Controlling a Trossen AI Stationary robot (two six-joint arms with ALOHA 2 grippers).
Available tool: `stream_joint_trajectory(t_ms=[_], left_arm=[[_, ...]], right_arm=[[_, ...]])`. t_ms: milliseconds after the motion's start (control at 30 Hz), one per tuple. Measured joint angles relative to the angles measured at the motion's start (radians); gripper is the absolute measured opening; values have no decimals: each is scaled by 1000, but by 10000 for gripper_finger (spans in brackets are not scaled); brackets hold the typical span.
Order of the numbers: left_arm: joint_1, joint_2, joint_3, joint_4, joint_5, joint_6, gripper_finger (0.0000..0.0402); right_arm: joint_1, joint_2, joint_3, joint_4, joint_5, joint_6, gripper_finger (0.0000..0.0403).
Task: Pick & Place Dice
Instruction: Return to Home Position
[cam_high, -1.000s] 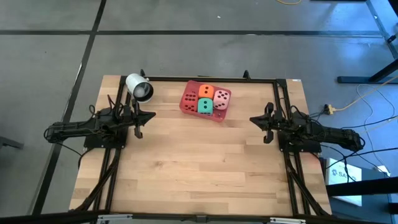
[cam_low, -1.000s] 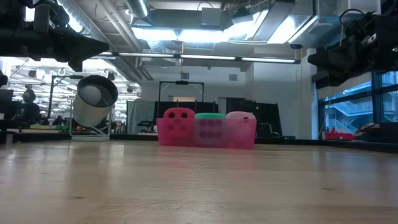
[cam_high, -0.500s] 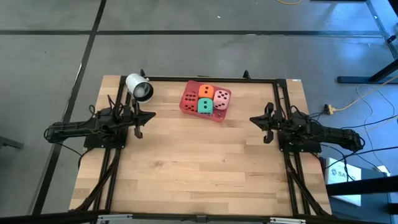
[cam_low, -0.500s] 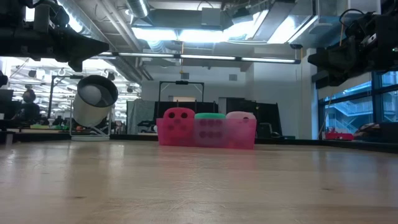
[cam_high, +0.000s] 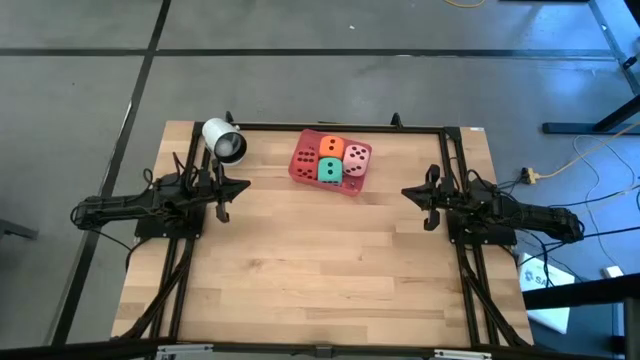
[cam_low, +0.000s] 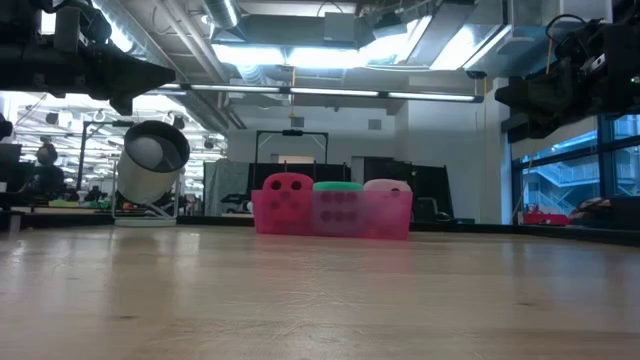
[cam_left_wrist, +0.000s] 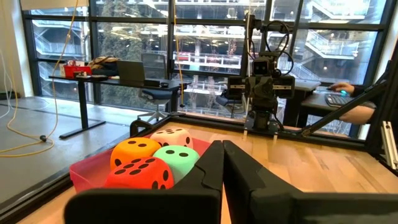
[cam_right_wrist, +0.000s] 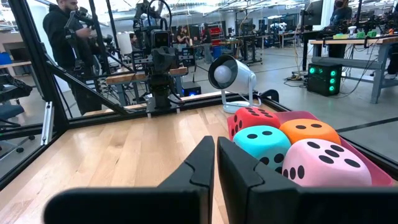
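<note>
Grey concrete floor (cam_high: 80, 90) around the wooden bench (cam_high: 320, 270), tall windows (cam_left_wrist: 143, 37) beyond, bright ceiling lights (cam_low: 330, 55) overhead, a desk (cam_left_wrist: 106, 77) by the glass, a person (cam_right_wrist: 62, 34) standing.

Off the right edge of the table (cam_high: 320, 260), the white object (cam_high: 548, 303) on the floor looks shifted. A small pale thing (cam_high: 610, 271) is still near it.

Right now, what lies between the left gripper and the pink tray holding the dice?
Nothing: the high view shows only bare wooden table between the left gripper and the pink tray. The right gripper sits opposite.
</note>
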Motion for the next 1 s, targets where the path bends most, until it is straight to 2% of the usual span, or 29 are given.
stream_joint_trajectory(t_ms=[1000], left_arm=[[0, 0, 0, 0, 0, 0, 2]], right_arm=[[-14, 12, 0, 0, 0, 0, 22]])
